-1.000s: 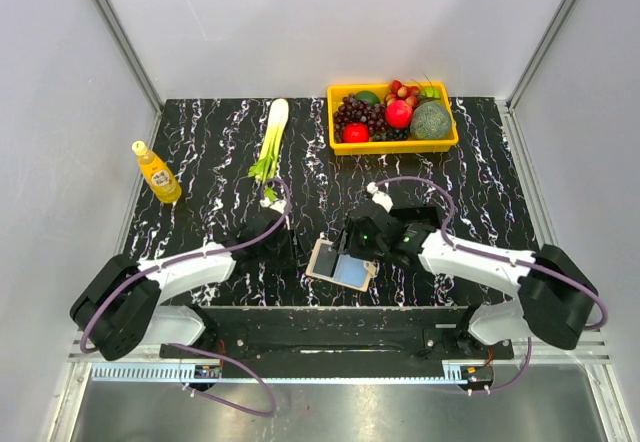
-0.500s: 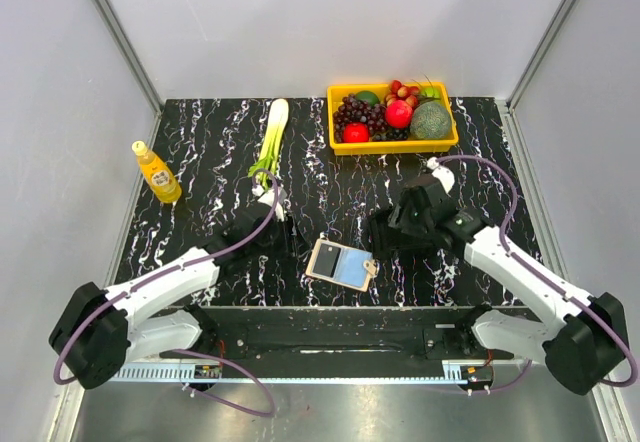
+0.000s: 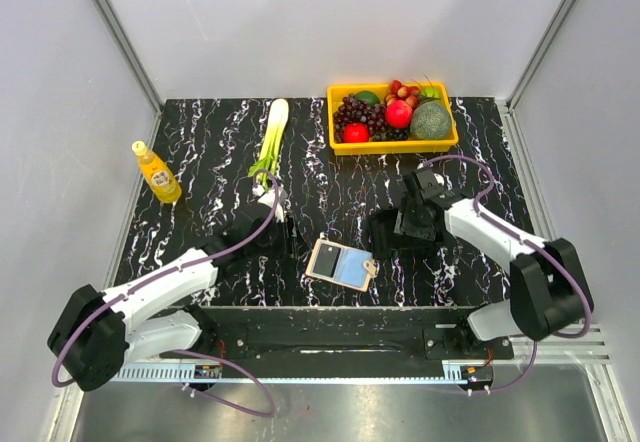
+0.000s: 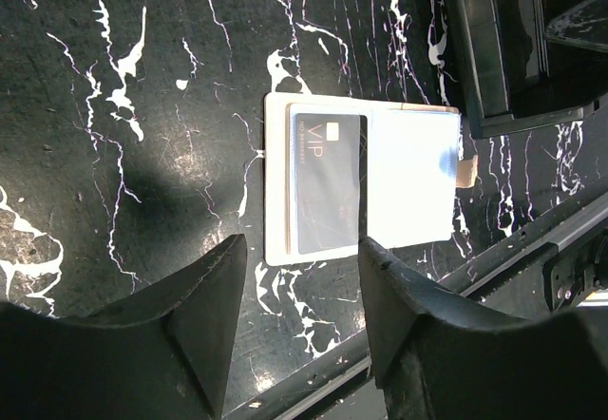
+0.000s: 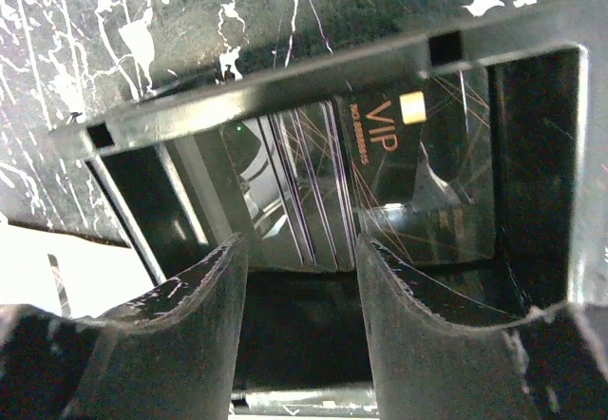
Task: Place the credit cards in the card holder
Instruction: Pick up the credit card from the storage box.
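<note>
Your left gripper (image 4: 302,249) hovers over the open card holder (image 4: 410,187), jaws parted, empty. Right gripper (image 5: 296,244) hangs above the black tray (image 5: 285,89), likewise parted, empty.

A black table (image 3: 200,132) veined with white marble streaks fills the enclosure, boxed in by plain pale-grey panels at the back (image 3: 330,22), left (image 3: 50,162) and right (image 3: 590,142). Aluminium struts (image 3: 118,32) run down the two rear corners. A brushed-steel sheet (image 3: 330,412) lies along the near edge, under soft, even light that casts only faint shadows.
</note>
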{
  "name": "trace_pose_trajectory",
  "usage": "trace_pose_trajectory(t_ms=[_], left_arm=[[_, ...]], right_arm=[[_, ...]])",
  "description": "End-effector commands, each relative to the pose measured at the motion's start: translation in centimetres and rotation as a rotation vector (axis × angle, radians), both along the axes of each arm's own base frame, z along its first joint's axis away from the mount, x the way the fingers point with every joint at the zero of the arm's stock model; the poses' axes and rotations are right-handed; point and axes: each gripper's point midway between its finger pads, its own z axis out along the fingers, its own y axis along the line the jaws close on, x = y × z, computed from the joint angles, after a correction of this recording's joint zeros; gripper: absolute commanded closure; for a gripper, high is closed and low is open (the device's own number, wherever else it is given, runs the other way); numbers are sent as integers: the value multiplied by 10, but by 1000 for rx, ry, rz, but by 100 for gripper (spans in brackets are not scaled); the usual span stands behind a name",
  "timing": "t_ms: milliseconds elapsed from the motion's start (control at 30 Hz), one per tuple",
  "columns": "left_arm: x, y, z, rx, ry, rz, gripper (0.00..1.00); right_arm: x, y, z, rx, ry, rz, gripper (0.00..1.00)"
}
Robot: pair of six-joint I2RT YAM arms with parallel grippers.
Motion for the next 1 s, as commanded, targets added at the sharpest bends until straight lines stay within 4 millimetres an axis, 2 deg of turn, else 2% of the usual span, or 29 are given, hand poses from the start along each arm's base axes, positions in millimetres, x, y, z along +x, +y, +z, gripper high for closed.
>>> trace_pose_trajectory(t_ms=[0,233,300,467,633,733,800,967], left_arm=[[13,-11,20,-25,-62,-19,45],[17,-20,21,-29,-62,-56,45],[19,-22,20,-25,-55,-63,45],[24,-34,22,-53,-59,-88,45],[38,-59,26,-86,-54,-146,44],[49,-82,30,-116,-37,-192,44],[56,-97,32,-143,-34,-221,44],[62,-125,25,-174,17,-291,39]], right_arm=[[20,12,2,23,-15,50,45],[23,27,-9,82,18,94,44],[21,35,-9,120,26,125,45],[23,43,-5,158,13,151,48],[30,45,14,185,-62,151,51],[32,49,25,204,-91,173,53],[35,39,24,161,-98,127,47],[35,7,16,65,-79,23,43]])
